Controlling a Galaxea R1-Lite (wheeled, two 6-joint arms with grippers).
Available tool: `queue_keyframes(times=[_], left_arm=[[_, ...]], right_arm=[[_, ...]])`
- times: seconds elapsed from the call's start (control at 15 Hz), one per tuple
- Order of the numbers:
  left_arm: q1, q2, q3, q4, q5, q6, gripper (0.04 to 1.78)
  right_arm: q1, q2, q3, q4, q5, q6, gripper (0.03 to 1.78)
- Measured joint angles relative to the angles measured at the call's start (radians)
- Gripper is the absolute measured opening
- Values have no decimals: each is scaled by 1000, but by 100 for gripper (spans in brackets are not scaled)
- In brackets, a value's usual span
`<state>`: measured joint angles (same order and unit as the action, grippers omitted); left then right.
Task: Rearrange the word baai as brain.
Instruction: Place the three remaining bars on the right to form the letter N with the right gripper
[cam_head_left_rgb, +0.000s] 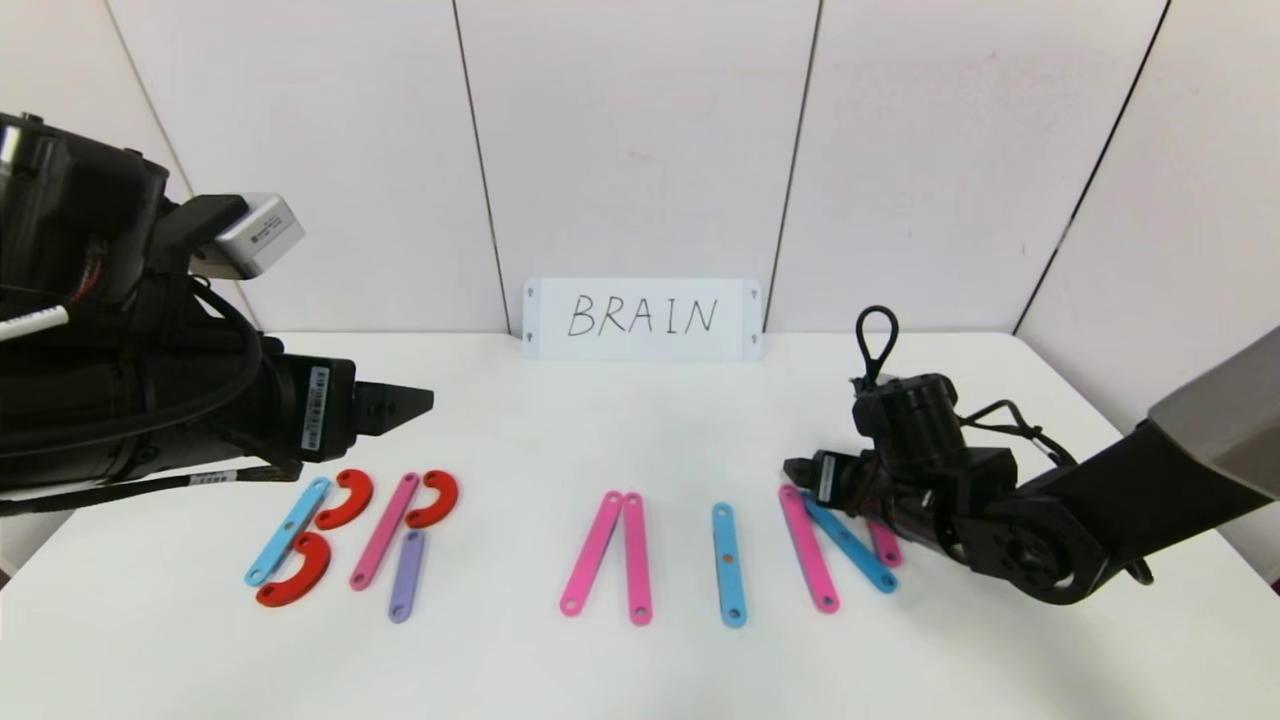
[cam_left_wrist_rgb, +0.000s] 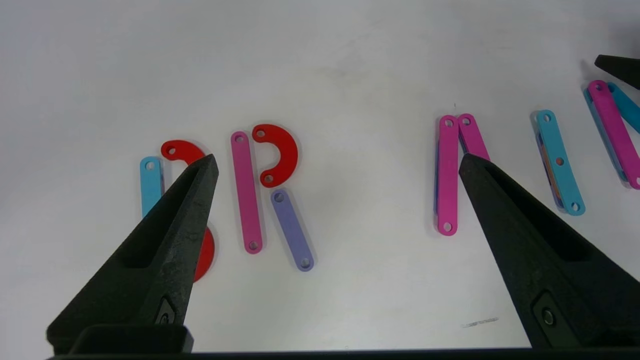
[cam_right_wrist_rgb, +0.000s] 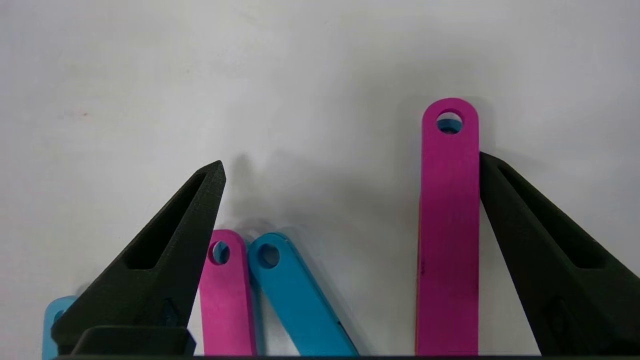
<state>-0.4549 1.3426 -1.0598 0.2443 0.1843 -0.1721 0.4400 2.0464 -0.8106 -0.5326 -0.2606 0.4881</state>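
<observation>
Partly hidden behind the right gripper (cam_head_left_rgb: 800, 470), spread fingers empty, the N's pink strip (cam_head_left_rgb: 884, 543) shows only its end.

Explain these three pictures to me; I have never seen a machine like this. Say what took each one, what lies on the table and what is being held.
This is a robot with two arms. The wide picture comes from a camera on its head; the other two come from cameras on its wrists, looking past the black fingers. On the white table flat coloured strips and red curves spell B, R, A, I and N, matching the handwritten card at the back. The left hand hangs open above the B and R. The right hand sits open, low over the N. Neither holds anything.
</observation>
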Motion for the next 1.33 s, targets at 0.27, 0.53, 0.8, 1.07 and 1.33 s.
queue_keyframes(times=[0.27,0.53,0.8,1.07,1.33], left_arm=[[0,0,0,0,0,0,169],[0,0,0,0,0,0,169],[0,0,0,0,0,0,169],[1,0,-1,0,0,0,169],[1,0,-1,0,0,0,169]], right_arm=[[8,1,1,2,1,5,170],[16,1,1,4,2,6,170],[19,3,2,4,2,6,170],[20,6,2,4,2,7,170],[27,8,2,4,2,10,170]])
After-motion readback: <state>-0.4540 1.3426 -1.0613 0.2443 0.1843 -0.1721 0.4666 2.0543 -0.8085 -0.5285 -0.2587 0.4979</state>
